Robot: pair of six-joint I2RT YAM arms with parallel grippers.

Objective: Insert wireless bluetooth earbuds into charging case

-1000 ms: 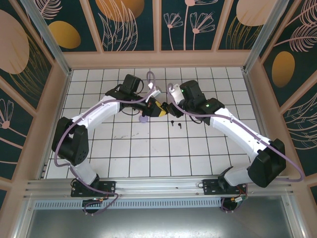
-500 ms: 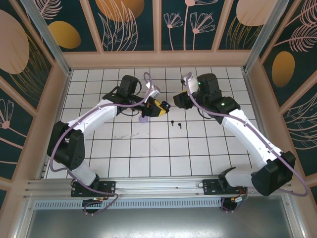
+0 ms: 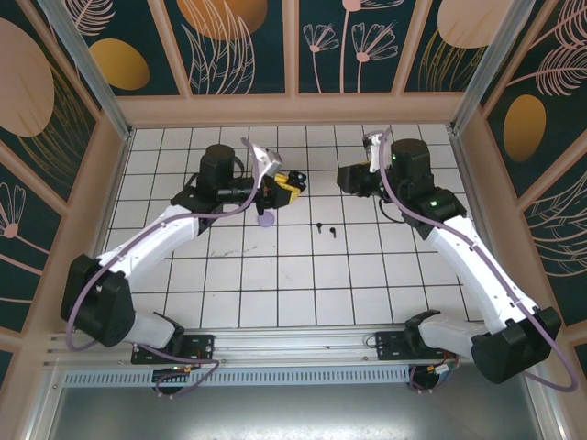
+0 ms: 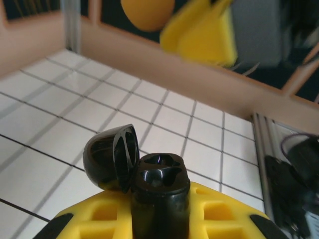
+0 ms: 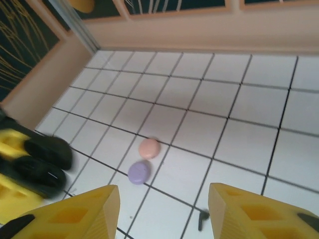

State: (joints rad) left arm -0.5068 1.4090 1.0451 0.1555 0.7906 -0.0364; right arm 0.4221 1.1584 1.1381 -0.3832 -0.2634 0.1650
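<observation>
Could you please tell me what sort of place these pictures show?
Probably an enclosed robot test cell: two arms bolted to an aluminium rail, a white gridded tabletop, and leaf-patterned wall panels.

Three cases, two earbuds and two tools over one tiled surface point(image 3: 275, 284).
Cases: three round ones, one of each colour, namely a black case point(image 4: 159, 186), a lilac case point(image 5: 139, 172) and a pink case point(image 5: 149, 148). Earbuds that can be made out: two, both black and stemmed, one earbud point(image 3: 318, 225) and another earbud point(image 3: 331, 233). Tools: two, a left tool point(image 3: 284, 186) and a right tool point(image 5: 164, 201), one on each of the two arms.
</observation>
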